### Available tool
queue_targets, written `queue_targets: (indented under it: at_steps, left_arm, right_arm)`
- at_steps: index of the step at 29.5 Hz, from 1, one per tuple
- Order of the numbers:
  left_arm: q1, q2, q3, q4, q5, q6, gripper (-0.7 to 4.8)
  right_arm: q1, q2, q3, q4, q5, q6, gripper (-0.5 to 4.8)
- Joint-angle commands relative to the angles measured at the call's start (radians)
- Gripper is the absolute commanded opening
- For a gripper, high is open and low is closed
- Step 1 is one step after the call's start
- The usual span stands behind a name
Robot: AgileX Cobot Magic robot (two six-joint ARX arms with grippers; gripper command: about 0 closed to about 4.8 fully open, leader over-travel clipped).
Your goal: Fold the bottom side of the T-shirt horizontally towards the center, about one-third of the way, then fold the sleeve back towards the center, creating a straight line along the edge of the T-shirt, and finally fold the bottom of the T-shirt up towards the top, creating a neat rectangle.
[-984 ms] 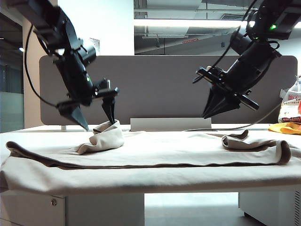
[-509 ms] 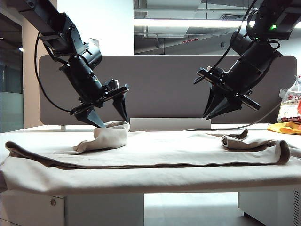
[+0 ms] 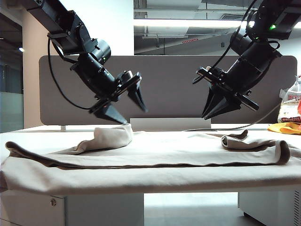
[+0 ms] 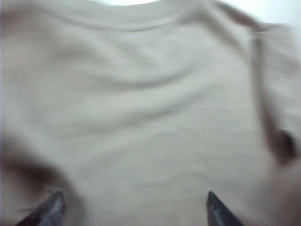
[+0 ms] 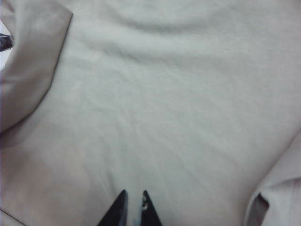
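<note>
The beige T-shirt (image 3: 155, 162) lies spread across the table, its near side folded over onto the middle. One sleeve forms a lump (image 3: 113, 135) at the left, and another fold bunches at the right (image 3: 240, 140). My left gripper (image 3: 135, 116) hangs open just above and to the right of the left lump, its lower fingertip touching the cloth. In the left wrist view its gripper (image 4: 134, 194) has nothing between the tips, only shirt (image 4: 150, 103) below. My right gripper (image 3: 207, 114) hovers shut above the shirt's right part. The right wrist view shows its gripper (image 5: 134, 193) empty over flat fabric (image 5: 178, 103).
A grey partition panel (image 3: 169, 84) stands behind the table, with a white bar (image 3: 169, 124) at its foot. A yellow cloth (image 3: 287, 127) and a plastic bag (image 3: 291, 103) sit at the far right. The shirt's front hangs over the table's front edge (image 3: 141, 181).
My left gripper has kept one fingertip at the left sleeve lump and swung up and to the right, staying open. The sleeve lump shifted slightly to the right. The right arm has not moved.
</note>
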Motion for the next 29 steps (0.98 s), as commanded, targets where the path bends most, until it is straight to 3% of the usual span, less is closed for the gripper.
queue_targets:
  at_steps: [1, 9, 17, 21, 25, 29]
  left_arm:
    - [0.016, -0.005, 0.003, -0.070, -0.101, 0.017, 3.89]
    - [-0.009, -0.006, 0.003, -0.134, 0.024, 0.052, 3.89]
    - [-0.095, -0.006, 0.003, -0.152, 0.035, 0.076, 3.89]
    - [-0.127, -0.006, 0.003, -0.134, 0.097, 0.075, 3.89]
    - [-0.140, -0.007, 0.003, -0.126, 0.090, 0.075, 3.89]
    - [-0.120, -0.017, 0.003, -0.156, -0.002, 0.084, 3.89]
  right_arm:
    - [0.001, -0.005, 0.003, -0.010, -0.008, -0.017, 0.39]
    - [0.001, -0.005, 0.003, -0.013, -0.009, -0.024, 0.39]
    - [0.001, -0.005, 0.003, -0.013, -0.009, -0.024, 0.39]
    - [0.001, -0.005, 0.003, -0.013, -0.009, -0.025, 0.39]
    - [0.001, -0.005, 0.003, -0.027, -0.010, -0.028, 0.39]
    - [-0.001, -0.005, 0.003, -0.057, -0.009, -0.049, 0.39]
